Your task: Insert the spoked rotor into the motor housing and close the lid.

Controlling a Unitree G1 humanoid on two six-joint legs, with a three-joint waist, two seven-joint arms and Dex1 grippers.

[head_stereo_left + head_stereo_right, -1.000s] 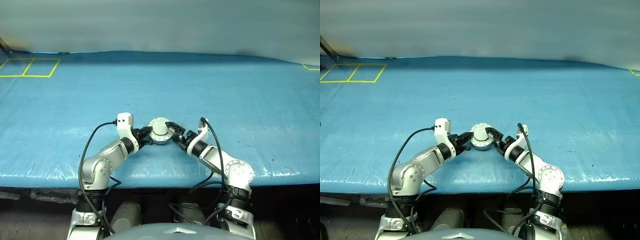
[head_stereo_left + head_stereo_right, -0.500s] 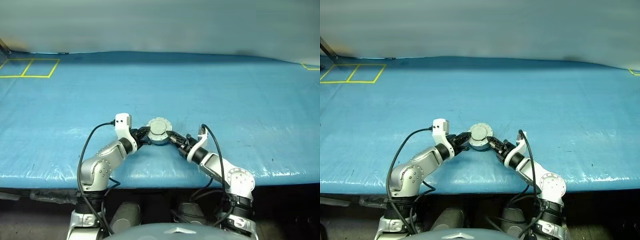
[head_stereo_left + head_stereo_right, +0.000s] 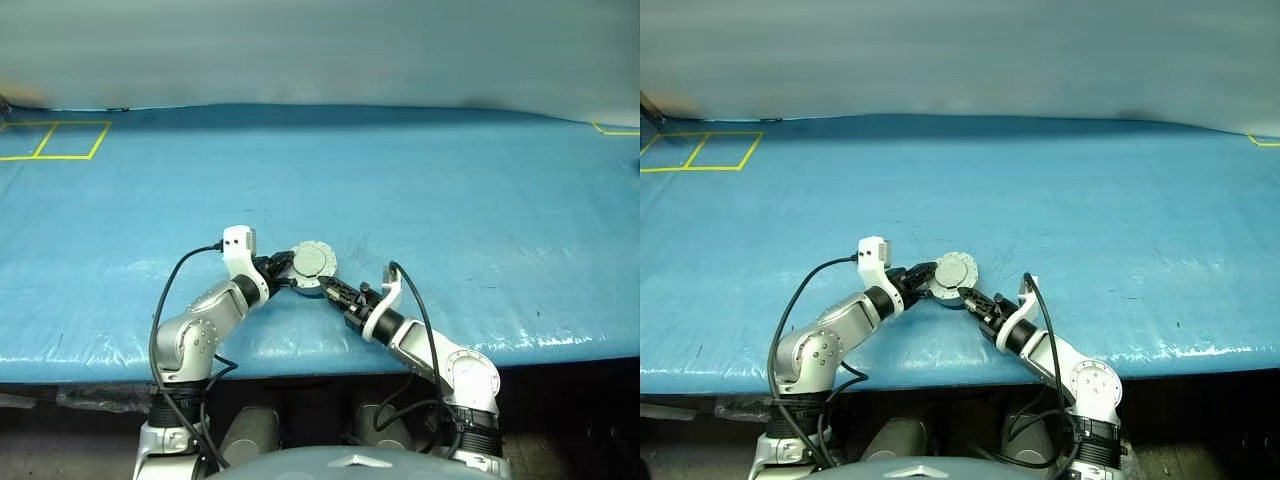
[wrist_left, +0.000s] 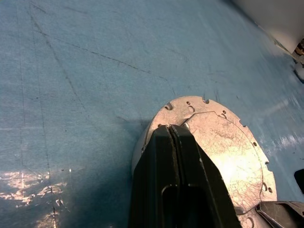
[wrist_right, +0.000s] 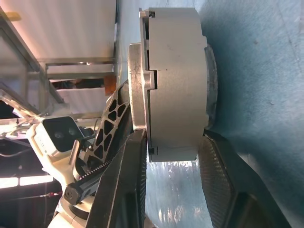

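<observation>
Right pincer (image 5: 171,190) clamps the motor housing (image 5: 173,80) at the rim, one finger on top and one underneath, lid (image 4: 223,142) down on top, near the blue bench (image 3: 450,180) edge; left pincer (image 4: 173,156), fingers together, presses the lid; rigid, weighty, slippery-looking metal; grip the rim.

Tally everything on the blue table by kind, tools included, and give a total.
Motor housing, lid closed on it: 1
Robot tools: 2, left tool and right tool
Yellow tape markings: 2, a pair of rectangles at the left and part of another at the right edge
Total: 5
</observation>
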